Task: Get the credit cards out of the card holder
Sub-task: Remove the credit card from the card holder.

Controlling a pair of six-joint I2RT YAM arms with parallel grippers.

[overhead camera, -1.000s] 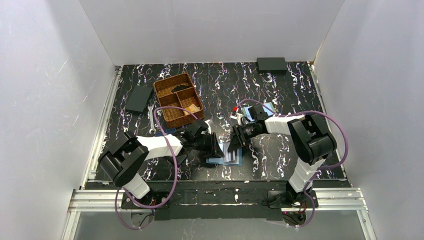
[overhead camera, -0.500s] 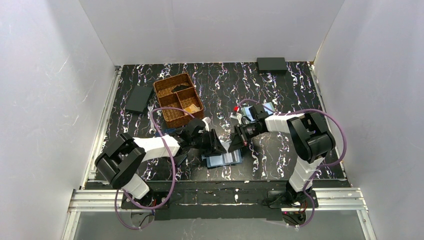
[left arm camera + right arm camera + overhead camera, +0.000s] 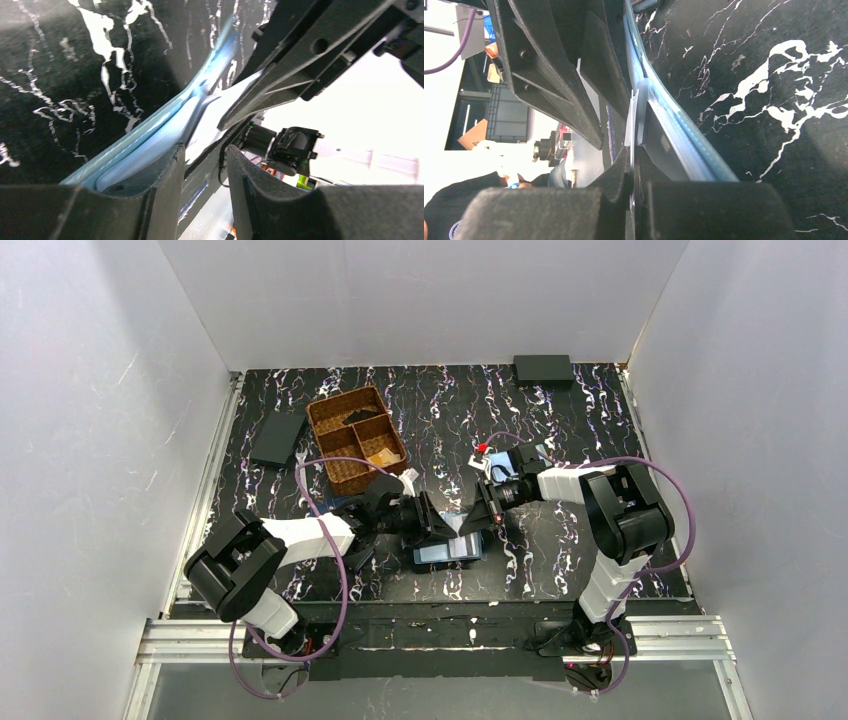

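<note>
The left claw (image 3: 432, 525), jaws apart, bears on the card holder (image 3: 450, 552) at the table's (image 3: 560, 420) front middle, its long axis running left-right. We judge it soft and bowing. The right claw (image 3: 480, 520) pinches a thin, stiff, slick credit card (image 3: 636, 110) by its free edge, tilted upward.

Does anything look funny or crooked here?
Yes. The blue holder is bowed into a curve instead of lying flat on the table. The right hand pinches a white card sticking out of it.
</note>
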